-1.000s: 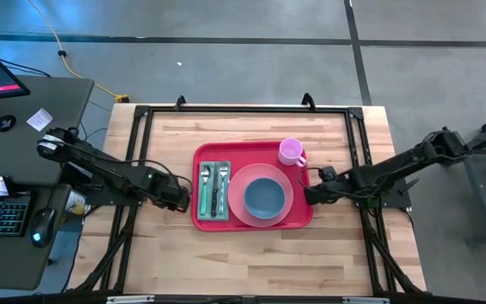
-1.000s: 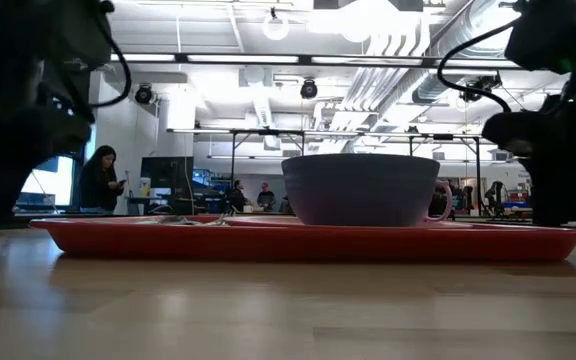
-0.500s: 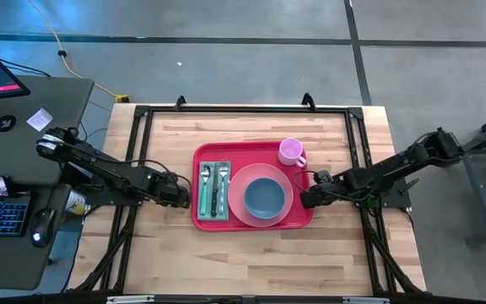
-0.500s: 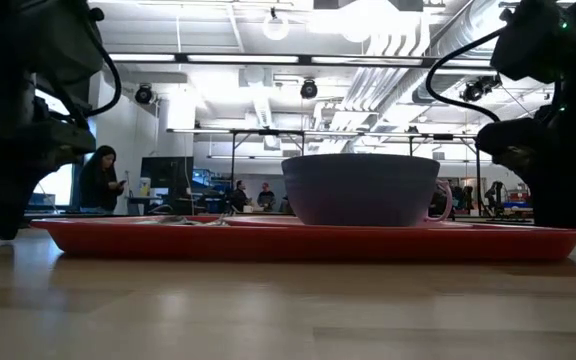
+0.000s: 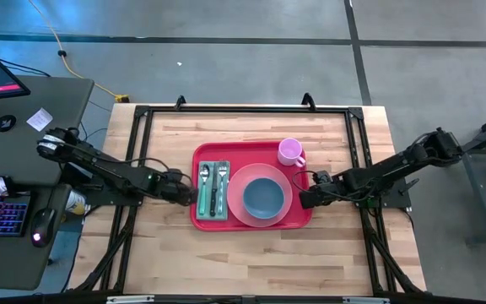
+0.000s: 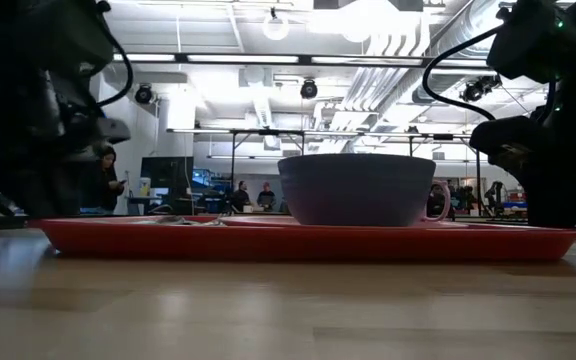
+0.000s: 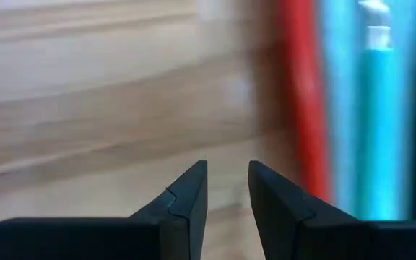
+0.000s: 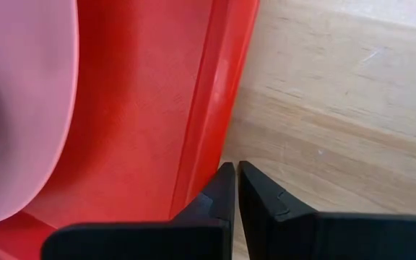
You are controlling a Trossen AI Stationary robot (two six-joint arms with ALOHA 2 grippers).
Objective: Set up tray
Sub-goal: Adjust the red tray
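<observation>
The red tray (image 5: 202, 221) lies flat on the wooden table, mid-table. On it are a teal napkin (image 5: 213, 203) with a spoon (image 5: 205, 176) and a fork (image 5: 223, 179), a pink plate (image 5: 236, 201) with a blue bowl (image 5: 264, 196), and a pink mug (image 5: 290, 152). My left gripper (image 5: 189, 192) is low at the tray's left rim (image 7: 303, 108), its fingers a little apart and empty (image 7: 227, 170). My right gripper (image 5: 305, 198) is shut at the tray's right rim. My right gripper's shut fingertips (image 8: 226, 177) meet the outer side of the tray's right rim (image 8: 209, 137), about midway along that side. The fingers point mostly down, the arm reaching in from the table's right side. The tray lies flat on the table.
A black frame (image 5: 243, 110) runs round the table top. Bare wood lies on the near and far sides of the tray. A desk with a keyboard and monitor (image 5: 7, 127) stands left of the table. People show far back in the room (image 6: 103, 180).
My left gripper has gone toward the table's right edge, up to the tray's left rim. My right gripper has gone a little toward the table's left edge, up against the tray's right rim.
</observation>
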